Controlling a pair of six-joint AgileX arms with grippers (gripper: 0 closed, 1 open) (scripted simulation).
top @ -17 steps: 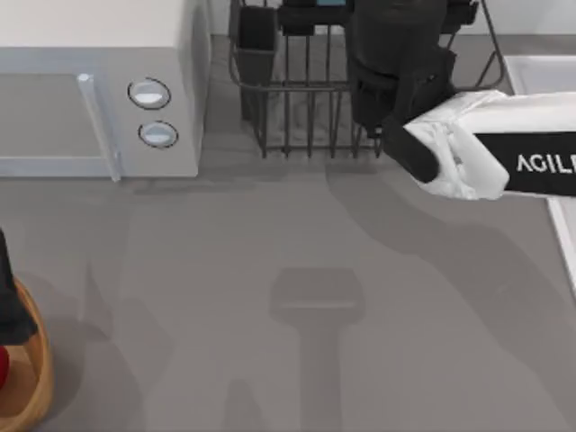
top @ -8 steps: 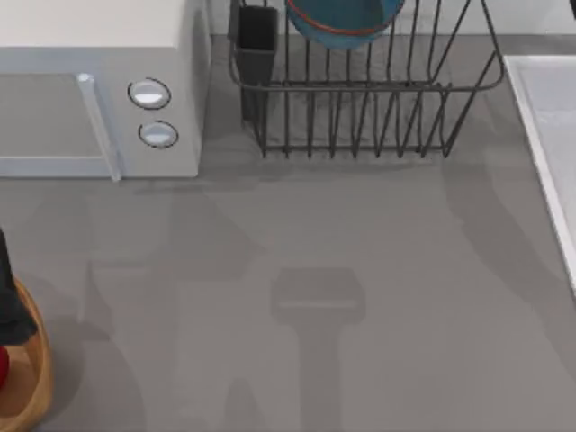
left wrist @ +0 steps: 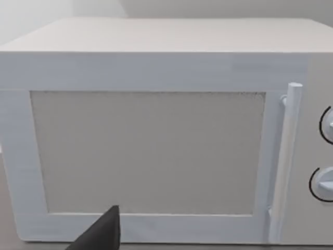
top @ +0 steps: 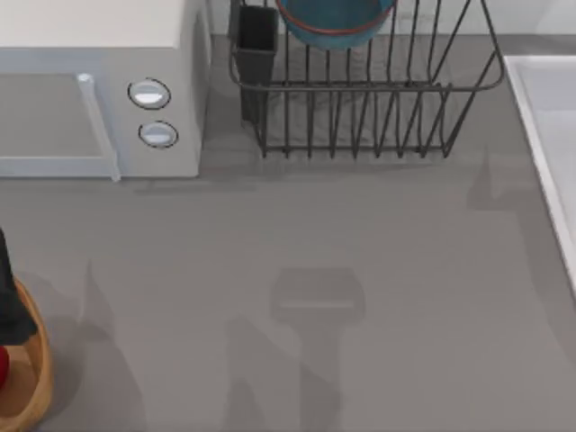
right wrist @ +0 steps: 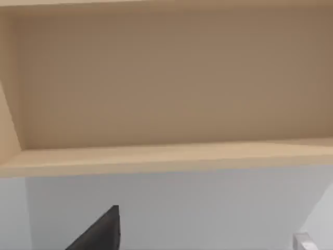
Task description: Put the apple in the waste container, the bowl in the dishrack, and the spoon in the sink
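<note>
The bowl (top: 335, 20), blue-teal inside with a reddish rim, rests in the dark wire dishrack (top: 360, 117) at the back of the table. At the front left, a red sliver of the apple (top: 3, 369) lies inside the tan waste container (top: 40, 373). A dark part of my left arm (top: 9, 301) hangs over that container's rim. The pale sink (top: 544, 117) runs along the right edge. The spoon is out of view. A dark tip of my left gripper (left wrist: 101, 237) faces the microwave. A dark tip of my right gripper (right wrist: 99, 232) points at a wall and shelf.
The white microwave (top: 90, 90) stands at the back left, close beside the rack's cutlery cup (top: 256, 40). A tan wooden shelf (right wrist: 166, 156) sits above a pale wall in the right wrist view. Bare grey tabletop (top: 315, 297) stretches across the middle and front.
My right arm, over the dishrack a second ago, has pulled out of the top view. The bowl now shows resting in the rack. Shadows have drifted across the table.
</note>
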